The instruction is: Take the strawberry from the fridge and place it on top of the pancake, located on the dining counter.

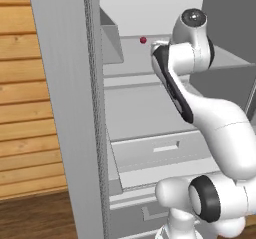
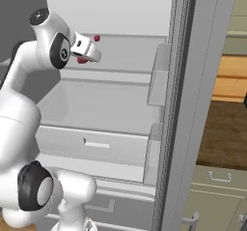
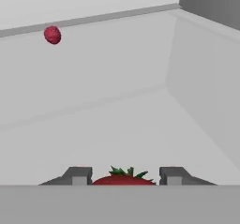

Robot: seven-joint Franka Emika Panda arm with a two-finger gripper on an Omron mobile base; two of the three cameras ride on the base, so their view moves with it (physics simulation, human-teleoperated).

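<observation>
The arm (image 1: pixel 200 103) reaches forward and up, its jaws spread apart at the tips.

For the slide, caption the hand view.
Gripper straddling a strawberry on the white fridge shelf, a small red fruit lying farther back.

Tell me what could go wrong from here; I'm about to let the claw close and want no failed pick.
1. The strawberry sits between the open claw, with a little gap on each side. Closing off-centre might nudge the strawberry so it rolls along the shelf.
2. A second small red fruit lies at the back of the shelf and could be mistaken for the target.
3. Backing out, the arm may brush the fridge door.
</observation>
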